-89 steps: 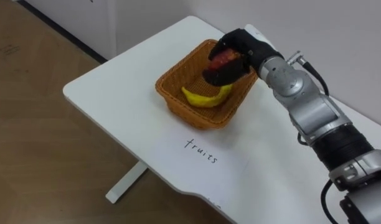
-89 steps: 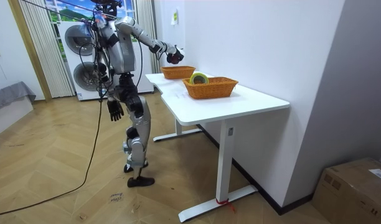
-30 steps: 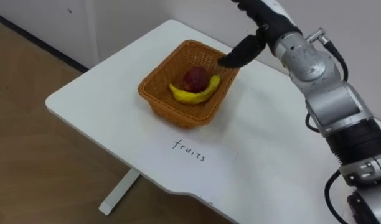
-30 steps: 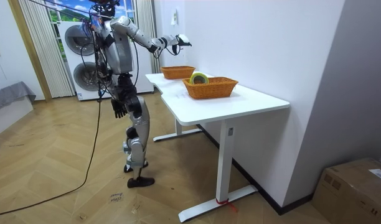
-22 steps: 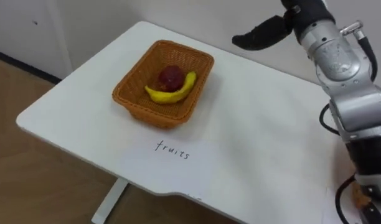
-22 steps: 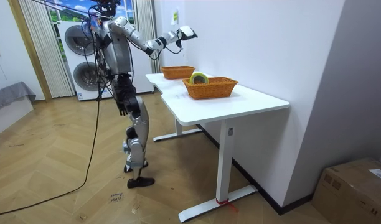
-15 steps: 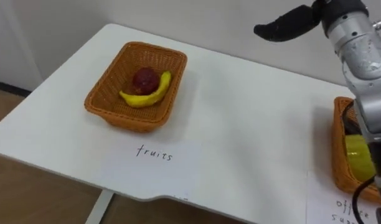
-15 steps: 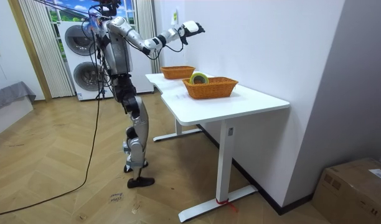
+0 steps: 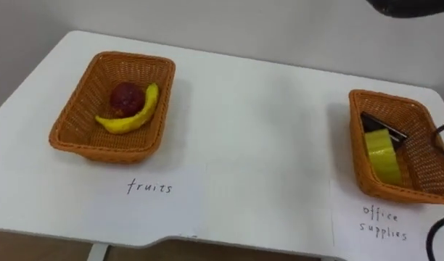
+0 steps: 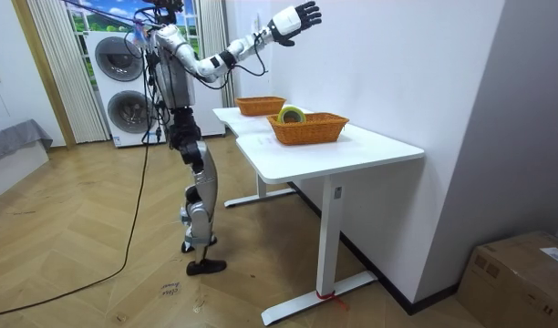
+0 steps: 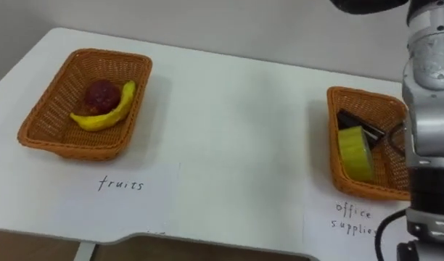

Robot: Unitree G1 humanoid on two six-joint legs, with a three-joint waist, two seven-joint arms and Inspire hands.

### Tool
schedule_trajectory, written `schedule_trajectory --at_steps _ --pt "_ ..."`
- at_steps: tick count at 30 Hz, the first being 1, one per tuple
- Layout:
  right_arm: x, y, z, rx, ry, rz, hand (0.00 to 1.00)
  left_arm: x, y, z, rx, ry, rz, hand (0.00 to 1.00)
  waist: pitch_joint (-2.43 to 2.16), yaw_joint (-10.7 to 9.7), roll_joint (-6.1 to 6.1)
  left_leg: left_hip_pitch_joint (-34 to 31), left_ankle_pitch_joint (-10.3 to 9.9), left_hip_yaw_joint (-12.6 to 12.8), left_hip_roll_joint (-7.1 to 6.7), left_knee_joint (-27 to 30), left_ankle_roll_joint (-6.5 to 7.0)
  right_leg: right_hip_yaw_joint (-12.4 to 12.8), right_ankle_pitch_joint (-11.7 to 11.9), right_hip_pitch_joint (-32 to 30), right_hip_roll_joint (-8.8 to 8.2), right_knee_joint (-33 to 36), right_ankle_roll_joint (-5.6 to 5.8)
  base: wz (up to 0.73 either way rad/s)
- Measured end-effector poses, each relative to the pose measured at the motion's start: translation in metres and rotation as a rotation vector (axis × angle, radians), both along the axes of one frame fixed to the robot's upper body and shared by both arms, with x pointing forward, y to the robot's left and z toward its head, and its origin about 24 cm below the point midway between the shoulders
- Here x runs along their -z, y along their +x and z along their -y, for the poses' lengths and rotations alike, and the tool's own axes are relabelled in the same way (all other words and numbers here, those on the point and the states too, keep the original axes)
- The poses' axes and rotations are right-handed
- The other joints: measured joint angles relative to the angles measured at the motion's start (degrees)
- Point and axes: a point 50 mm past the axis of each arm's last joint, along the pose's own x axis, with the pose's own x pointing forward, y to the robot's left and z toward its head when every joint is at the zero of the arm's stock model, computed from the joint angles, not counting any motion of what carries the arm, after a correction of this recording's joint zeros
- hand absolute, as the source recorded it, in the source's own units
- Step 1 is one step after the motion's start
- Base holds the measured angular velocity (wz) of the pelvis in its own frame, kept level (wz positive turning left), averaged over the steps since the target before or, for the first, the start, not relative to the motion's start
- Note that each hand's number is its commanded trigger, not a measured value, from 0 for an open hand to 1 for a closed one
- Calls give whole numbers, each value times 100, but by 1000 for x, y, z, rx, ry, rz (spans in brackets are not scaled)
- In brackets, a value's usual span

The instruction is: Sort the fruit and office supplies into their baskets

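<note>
A red fruit and a yellow banana lie in the left wicker basket, above a paper marked fruits. The right wicker basket, above a paper marked office supplies, holds a yellow-green tape roll and a dark flat object. My right hand is raised high over the table with straight, spread fingers and holds nothing; its dark underside shows at the top right. My left hand hangs low by my hip.
The white table has bare room between the two baskets, and its front edge runs along the bottom of the eye views. I stand at the table's long front side in the room view, with a white wall behind the table and washing machines behind me.
My right hand let the red fruit go into the fruit basket, then rose up and away with straight fingers. The head camera swung right, bringing the office supplies basket into view.
</note>
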Motion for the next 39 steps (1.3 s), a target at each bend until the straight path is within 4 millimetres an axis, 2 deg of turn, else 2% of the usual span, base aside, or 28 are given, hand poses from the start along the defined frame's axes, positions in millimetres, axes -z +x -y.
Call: schedule_trajectory --at_steps 5,7,10,13,16,20,22,25,30,35,39 --pt "5 -16 18 92 63 45 0 0 0 0 5 5 7 0 21 -253 71 86 -63 210 62 -12 -21 191 7 -9 63 0 -11 -24" --pt "8 -24 30 137 143 80 0 -1 2 0 4 9 27 0 31 -351 111 145 -68 282 82 -43 -28 278 12 -5 91 0 -19 -18" --pt "18 -35 42 205 204 102 0 -2 0 -1 2 30 43 0 6 -449 162 203 -86 440 132 -88 -58 383 26 -23 140 -1 -42 -27" --pt "26 -44 51 249 278 116 0 -1 -5 0 10 37 34 0 -9 -586 211 238 -99 476 151 -105 -77 433 29 -5 170 -3 -47 -12" --pt "48 -68 70 360 385 124 0 -1 -12 0 7 43 28 0 -35 -612 258 293 -121 549 180 -142 -107 525 53 40 220 -81 -85 -14" --pt "67 -91 86 479 476 119 0 0 -19 2 2 39 16 0 -2 -739 282 280 -126 619 200 -135 -118 555 60 10 234 -75 -95 -9" --pt "74 -106 95 552 516 128 0 0 -22 3 0 38 11 0 17 -781 352 279 -147 695 226 -120 -124 597 68 -5 252 -74 -108 -15" --pt "85 -123 107 650 599 162 0 0 -22 2 -8 61 11 0 20 -879 353 268 -154 695 239 -119 -139 608 65 -8 269 -88 -114 0" --pt "135 -161 129 947 843 152 0 0 -21 2 -8 59 19 0 10 -1039 297 273 -159 704 248 -107 -164 640 25 -20 292 -101 -144 -3" --pt "177 -201 136 1200 959 119 0 -1 -18 1 -7 62 42 0 4 -1138 289 259 -173 726 265 -136 -185 640 4 -72 309 -165 -150 -2" --pt "213 -236 133 1382 1083 63 0 -3 -18 -1 -19 66 52 0 0 -1188 302 223 -180 726 267 -177 -198 675 -4 -100 332 -144 -159 -3"
